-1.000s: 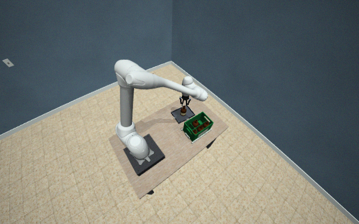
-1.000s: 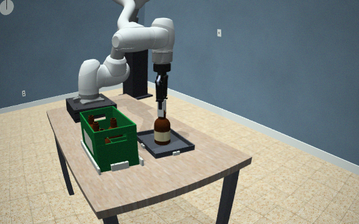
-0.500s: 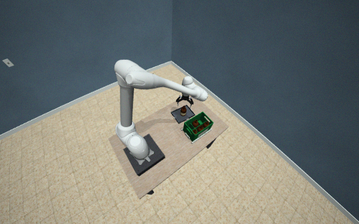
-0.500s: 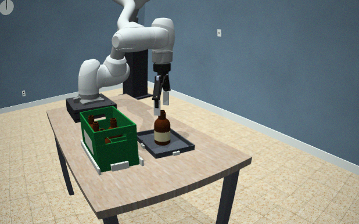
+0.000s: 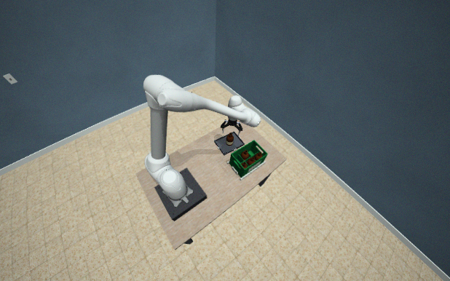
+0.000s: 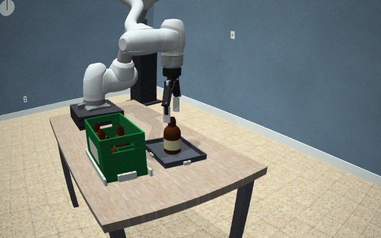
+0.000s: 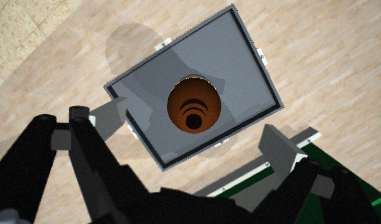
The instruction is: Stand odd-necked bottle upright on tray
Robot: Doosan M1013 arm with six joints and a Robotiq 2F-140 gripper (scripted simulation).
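A brown bottle (image 5: 230, 140) (image 6: 172, 135) (image 7: 183, 102) with a pale label stands upright on the dark tray (image 5: 220, 146) (image 6: 192, 153) (image 7: 231, 55). My gripper (image 5: 231, 132) (image 6: 171, 115) (image 7: 194, 123) is open and empty. Its fingers stand wide apart on either side of the bottle's neck, around mouth height, with a gap on both sides. The green crate (image 5: 253, 168) (image 6: 127, 163) stands level beside the tray. Several brown bottles stand in it, among them one bottle (image 5: 245, 155) (image 6: 120, 131) in the row nearer the tray. Their lower parts are hidden by the crate walls.
White stops (image 6: 127, 176) sit on the table around the crate's foot, and small white clips (image 6: 187, 162) sit at the tray's edges. The crate's walls rise well above the tray's low rim. The robot's dark base plate (image 5: 194, 194) is at the table's other end.
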